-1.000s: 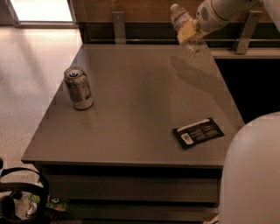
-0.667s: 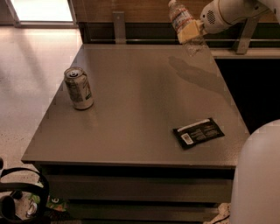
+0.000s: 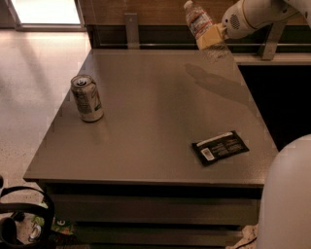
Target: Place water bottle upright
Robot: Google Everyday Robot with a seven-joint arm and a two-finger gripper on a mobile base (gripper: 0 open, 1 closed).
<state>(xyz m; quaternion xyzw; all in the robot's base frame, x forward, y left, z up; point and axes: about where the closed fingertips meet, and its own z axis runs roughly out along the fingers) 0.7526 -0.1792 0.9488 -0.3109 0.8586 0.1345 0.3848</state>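
1. The gripper has its jaws clamped on the middle of the water bottle; the bottle's base sticks out below the pale fingers.
2. The bottle hangs above the table's far right edge, tilted, cap up and leftward.
3. The white arm reaches in from the far right, cut off by the frame.
4. A soda can stands at the left.

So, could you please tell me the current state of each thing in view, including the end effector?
water bottle: capped, held off the table near its far right corner, tilted with the cap up and to the left.
end effector: at the top right, shut on the bottle's middle.
soda can: upright on the table's left side.
black packet: lying flat near the front right.
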